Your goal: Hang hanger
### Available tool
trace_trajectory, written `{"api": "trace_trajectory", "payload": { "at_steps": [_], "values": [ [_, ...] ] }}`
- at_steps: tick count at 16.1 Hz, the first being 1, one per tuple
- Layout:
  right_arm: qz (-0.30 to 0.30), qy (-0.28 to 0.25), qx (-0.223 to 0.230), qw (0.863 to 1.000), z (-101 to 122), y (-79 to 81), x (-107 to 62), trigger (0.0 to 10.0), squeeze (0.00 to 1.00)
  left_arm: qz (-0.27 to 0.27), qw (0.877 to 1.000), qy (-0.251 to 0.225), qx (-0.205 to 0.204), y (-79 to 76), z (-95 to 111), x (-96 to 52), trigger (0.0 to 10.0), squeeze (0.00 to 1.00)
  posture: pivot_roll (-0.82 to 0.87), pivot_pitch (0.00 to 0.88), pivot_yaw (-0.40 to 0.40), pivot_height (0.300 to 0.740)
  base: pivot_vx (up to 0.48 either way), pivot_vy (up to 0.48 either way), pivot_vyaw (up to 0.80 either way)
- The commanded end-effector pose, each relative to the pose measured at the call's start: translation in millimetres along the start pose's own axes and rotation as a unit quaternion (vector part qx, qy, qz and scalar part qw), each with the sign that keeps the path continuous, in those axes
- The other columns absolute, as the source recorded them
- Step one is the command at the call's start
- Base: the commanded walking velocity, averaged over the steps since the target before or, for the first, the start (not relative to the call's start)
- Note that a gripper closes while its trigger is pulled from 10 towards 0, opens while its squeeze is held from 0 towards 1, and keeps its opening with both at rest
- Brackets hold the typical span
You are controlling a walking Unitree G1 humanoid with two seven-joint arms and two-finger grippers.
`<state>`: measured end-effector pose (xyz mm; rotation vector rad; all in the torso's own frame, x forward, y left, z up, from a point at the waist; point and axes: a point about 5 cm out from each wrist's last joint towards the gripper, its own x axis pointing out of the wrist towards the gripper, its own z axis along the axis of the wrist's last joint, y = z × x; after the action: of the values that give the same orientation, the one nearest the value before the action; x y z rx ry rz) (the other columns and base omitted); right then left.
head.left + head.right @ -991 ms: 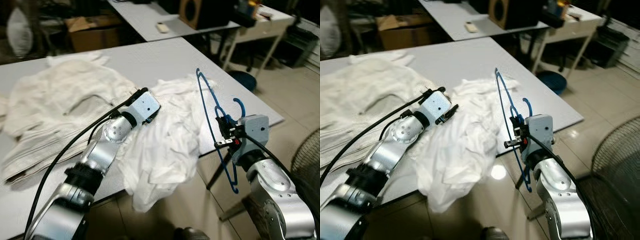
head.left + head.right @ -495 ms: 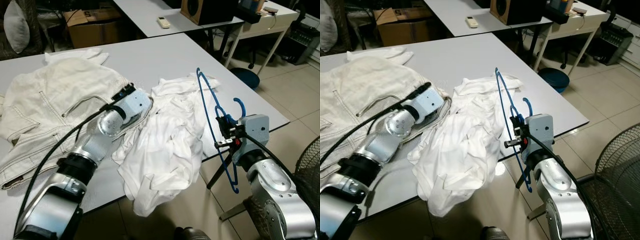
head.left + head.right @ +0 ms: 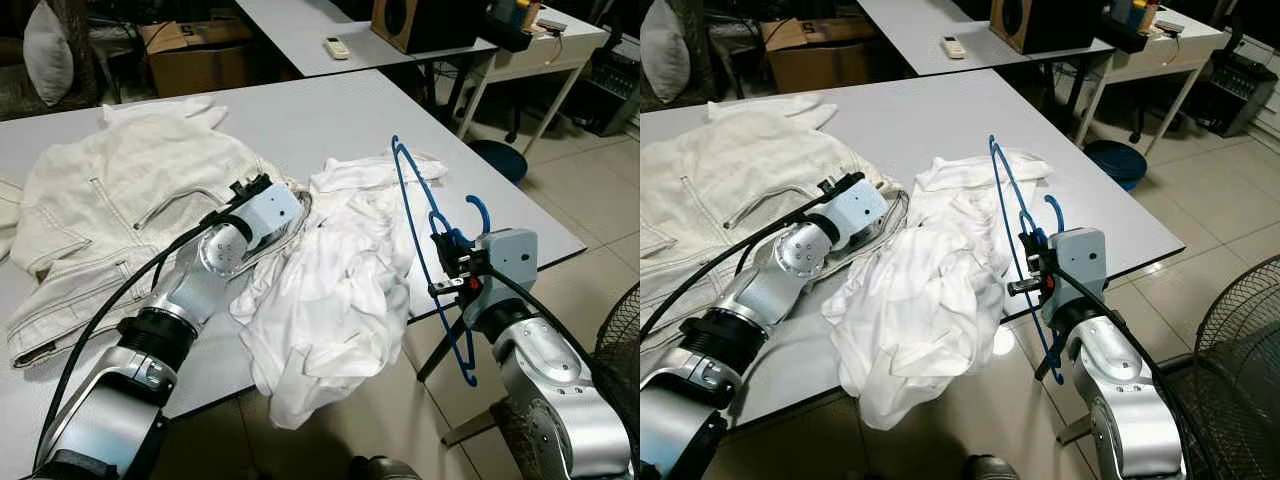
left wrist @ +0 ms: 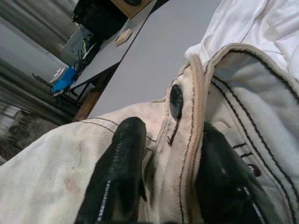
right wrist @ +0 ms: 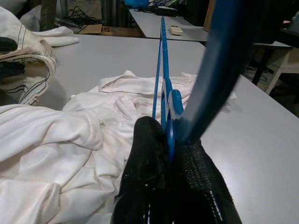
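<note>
A blue wire hanger stands upright off the table's right front corner, and my right gripper is shut on it just below the hook. In the right wrist view the hanger rises from between the fingers. A crumpled white shirt lies on the grey table and droops over its front edge. A cream jacket is spread to its left. My left gripper is at the jacket's edge; in the left wrist view its fingers clamp a stitched hem with a dark button.
Behind stands a second table with a remote and a speaker, and a cardboard box beside it. A fan grille is at the far right over tiled floor. A blue stool stands past the table's right edge.
My left gripper has moved left, off the white shirt's side and onto the cream jacket's hem. The right gripper and hanger have stayed put. The camera has shifted slightly.
</note>
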<state>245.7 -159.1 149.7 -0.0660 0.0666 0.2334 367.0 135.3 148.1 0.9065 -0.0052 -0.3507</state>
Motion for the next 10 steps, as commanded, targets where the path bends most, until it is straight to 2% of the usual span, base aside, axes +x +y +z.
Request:
{"api": "trace_trajectory", "payload": {
  "at_steps": [1, 4, 9, 10],
  "values": [
    [0.001, 0.000, -0.002, 1.000, 1.8, -0.8, -0.5, 10.0, 0.00, 0.000, 1.000, -0.009, -0.003, -1.0, 4.5, 2.4, 0.0, 0.00, -0.19, 0.058, -0.032, 0.740, 0.000, 0.000, 0.00],
    [-0.002, 0.000, -0.001, 1.000, 1.3, -1.1, -1.7, 10.0, 0.00, 0.005, 1.000, -0.007, -0.007, -1.0, 4.2, 3.7, 0.0, 0.00, -0.20, 0.058, -0.024, 0.740, 0.000, 0.000, 0.00],
    [-0.005, -0.004, 0.000, 1.000, 1.7, -1.5, -1.4, 10.0, 0.00, 0.033, 0.999, -0.013, -0.036, 10.6, 4.6, 5.3, 0.0, 0.00, -0.20, 0.049, -0.018, 0.740, 0.000, 0.000, 0.00],
    [0.001, -0.009, 0.003, 1.000, 2.9, 0.0, -0.1, 10.0, 0.00, 0.049, 0.996, -0.017, -0.078, 17.6, 3.6, 5.3, 0.0, 0.00, -0.19, 0.042, -0.014, 0.740, 0.000, 0.000, 0.00]
  ]
}}
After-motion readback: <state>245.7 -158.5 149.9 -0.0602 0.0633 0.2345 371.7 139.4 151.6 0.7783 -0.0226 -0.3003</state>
